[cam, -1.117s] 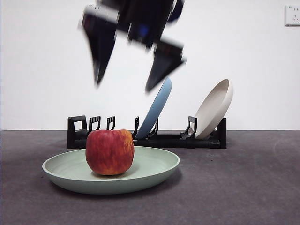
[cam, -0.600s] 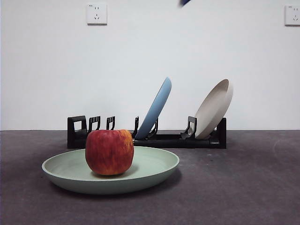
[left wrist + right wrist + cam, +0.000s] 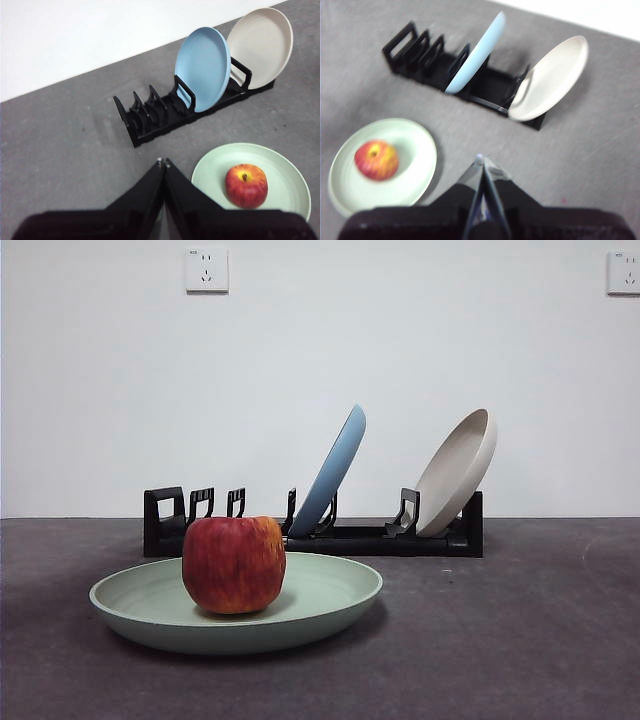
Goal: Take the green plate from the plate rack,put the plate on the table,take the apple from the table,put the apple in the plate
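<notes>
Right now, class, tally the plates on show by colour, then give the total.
Green plate, flat on the table, holding the apple: 1
Light blue plate, standing in the plate rack: 1
Cream-beige plate, standing in the rack: 1
Total plates: 3

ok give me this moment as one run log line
apple: in green plate | green plate: on table | left gripper: shut, raised | right gripper: shut, raised

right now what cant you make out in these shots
- Green plate: its near edge is cut off by the left wrist view's frame and the left claw.
- Plate rack: the base behind the apple is hidden in the front view.
- Right wrist view: blurred, so the right claw lacks fine detail.
</notes>
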Tool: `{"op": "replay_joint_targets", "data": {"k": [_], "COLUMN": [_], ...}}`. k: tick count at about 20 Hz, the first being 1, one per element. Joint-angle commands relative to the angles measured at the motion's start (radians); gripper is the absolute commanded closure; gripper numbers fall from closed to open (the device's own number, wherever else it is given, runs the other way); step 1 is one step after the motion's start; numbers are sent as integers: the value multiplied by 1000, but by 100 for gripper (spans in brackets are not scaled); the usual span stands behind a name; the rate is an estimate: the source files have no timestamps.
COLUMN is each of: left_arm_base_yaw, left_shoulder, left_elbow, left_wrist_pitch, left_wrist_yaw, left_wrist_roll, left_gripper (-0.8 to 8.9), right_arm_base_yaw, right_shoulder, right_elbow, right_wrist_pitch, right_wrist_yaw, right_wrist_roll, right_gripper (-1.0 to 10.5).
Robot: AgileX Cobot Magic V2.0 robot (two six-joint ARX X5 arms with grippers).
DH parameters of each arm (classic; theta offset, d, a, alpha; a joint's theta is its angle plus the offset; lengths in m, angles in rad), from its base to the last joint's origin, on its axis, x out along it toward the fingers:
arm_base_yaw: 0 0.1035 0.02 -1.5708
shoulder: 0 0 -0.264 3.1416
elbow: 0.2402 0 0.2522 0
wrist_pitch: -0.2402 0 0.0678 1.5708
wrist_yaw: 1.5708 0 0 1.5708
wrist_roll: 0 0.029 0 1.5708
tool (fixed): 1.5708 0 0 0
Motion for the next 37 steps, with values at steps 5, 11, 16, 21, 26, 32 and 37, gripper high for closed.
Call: {"op": "replay_joint_targets", "data": {"k": [5,11,16,21,26,32,37], "left_arm_base_yaw": [2,23,311,592,748,780,781], "left_shoulder": [34,49,-90,-358,-545,-661,-667], "left_elbow": [-3,-3,-56,-417,-763,-982,-1053], "left_wrist_pitch": [-21,-21,89,399,531,633,648], "left_wrist_yaw": [2,-8,259,330,407,447,443], "left_wrist_roll": [-21,71,97,142,134,117,114], "left_gripper": [816,817,816,816,816,817,817], "right_arm_base_yaw": [-4,-5,-5,-5,-5,-5,-5], "right_shoulder": [-1,-1,-1,-1,-1,-1,-1], "right_elbow": [-5,-5,-5,-5,-5,-5,-5], "right_wrist_pitch": [12,12,12,12,11,11,11], "right_wrist_yaw": [4,4,5,4,5,5,4], "right_wrist_roll": [9,9,9,9,9,9,9], "right_gripper": [962,962,962,962,962,962,962]}}
